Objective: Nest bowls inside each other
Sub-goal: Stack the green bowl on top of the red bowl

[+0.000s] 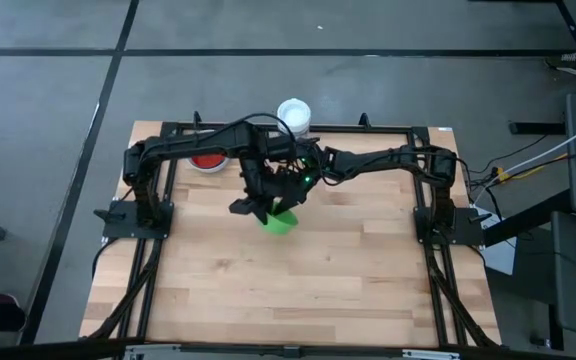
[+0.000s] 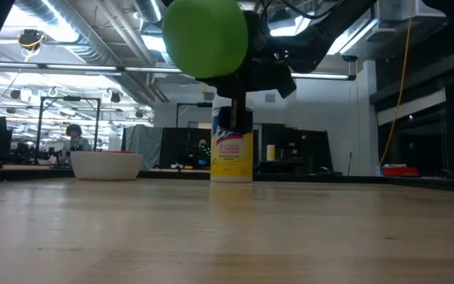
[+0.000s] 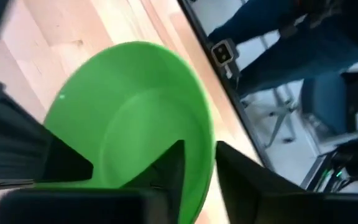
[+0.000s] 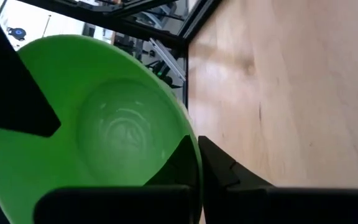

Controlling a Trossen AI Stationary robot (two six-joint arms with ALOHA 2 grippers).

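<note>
A green bowl [image 1: 280, 220] hangs in the air over the table's middle, tipped on its side, its underside [image 2: 206, 35] toward the low camera. My right gripper [image 4: 199, 165] is shut on its rim. My left gripper [image 3: 201, 174] stands open astride another stretch of the rim, one finger [image 3: 166, 168] inside the bowl and one [image 3: 247, 180] outside. Both arms meet above the bowl [image 1: 278, 185]. At the far left a white bowl [image 2: 105, 164] rests on the table with a red bowl [image 1: 208, 160] inside it. My right gripper pinches the green bowl's rim [image 4: 191, 146], one finger [image 4: 178, 163] inside the bowl and one [image 4: 225, 169] outside. The bowl is lifted clear of the table and tilted. My left gripper straddles the rim [image 3: 209, 155]; a thin gap shows at the outer finger, and I cannot tell whether the inner finger touches the wall.
A tall white container with a yellow label [image 2: 232, 150] stands at the table's far edge [image 1: 294, 115], behind the raised bowl. A black frame runs around the table [image 1: 428, 230]. Bare wood lies toward the near edge. A person's legs [image 3: 260, 37] show beyond the table.
</note>
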